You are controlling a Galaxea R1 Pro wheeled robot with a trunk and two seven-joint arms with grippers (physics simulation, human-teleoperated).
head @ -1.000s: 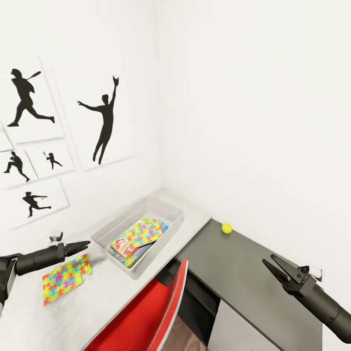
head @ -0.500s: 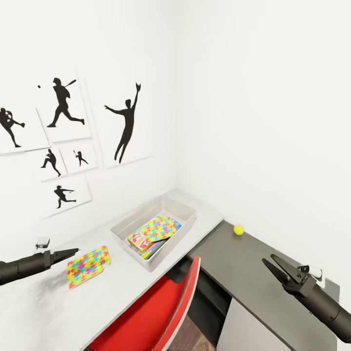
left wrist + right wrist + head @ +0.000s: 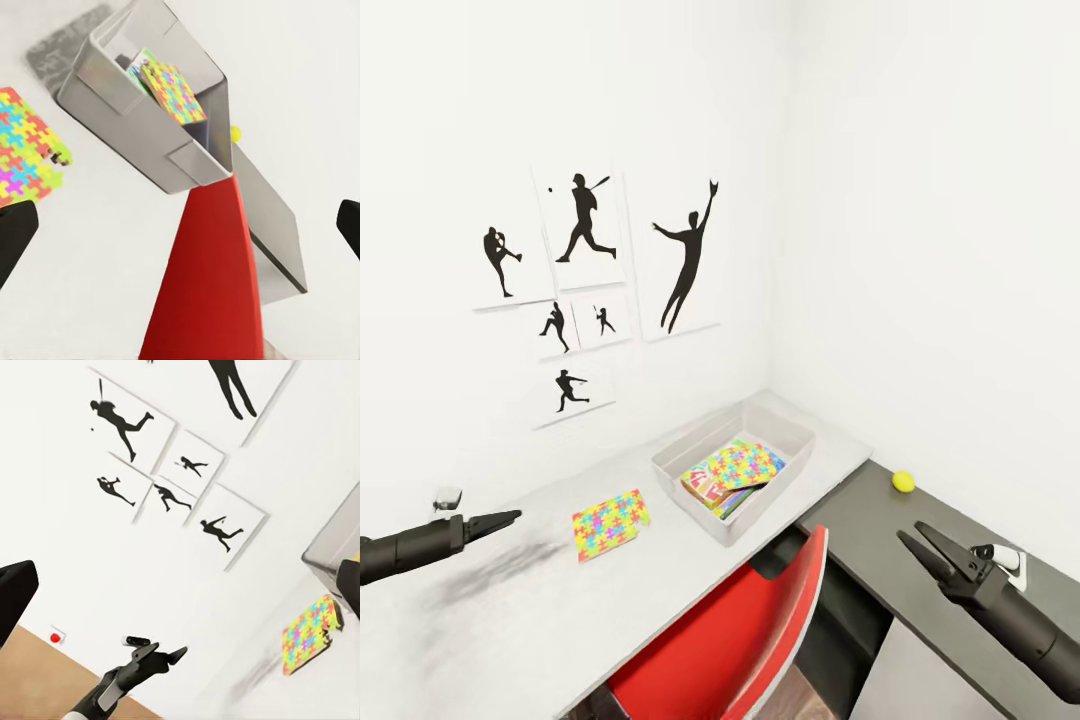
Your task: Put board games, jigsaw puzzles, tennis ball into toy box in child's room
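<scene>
So my left fingers [image 3: 510, 517] are hanging over the light-grey tabletop [image 3: 560, 600], spread wide apart, though they look like a point side-on in the head view, with nothing between them. My right fingers [image 3: 922, 543] are spread apart and empty too, out over the lower dark shelf unit [image 3: 960, 520].

One jigsaw puzzle [image 3: 609, 522] lies flat on the tabletop, between my left fingers and the toy box [image 3: 705, 505], close to the box but not touching it. The left wrist view has the same puzzle [image 3: 26, 146] just beside the box's long wall [image 3: 127, 124].

The toy box sits near the corner of the room. Inside, the other puzzle [image 3: 735, 465] lies tilted on top of a stack of game boxes [image 3: 735, 492]; I can't really tell how many are under there.

The tennis ball [image 3: 903, 482] rests on the dark shelf unit near the wall, well apart from the box. A red chair [image 3: 740, 630] is pushed up to the tabletop's edge. Black sports-silhouette pictures [image 3: 685, 255] hang on the wall.
</scene>
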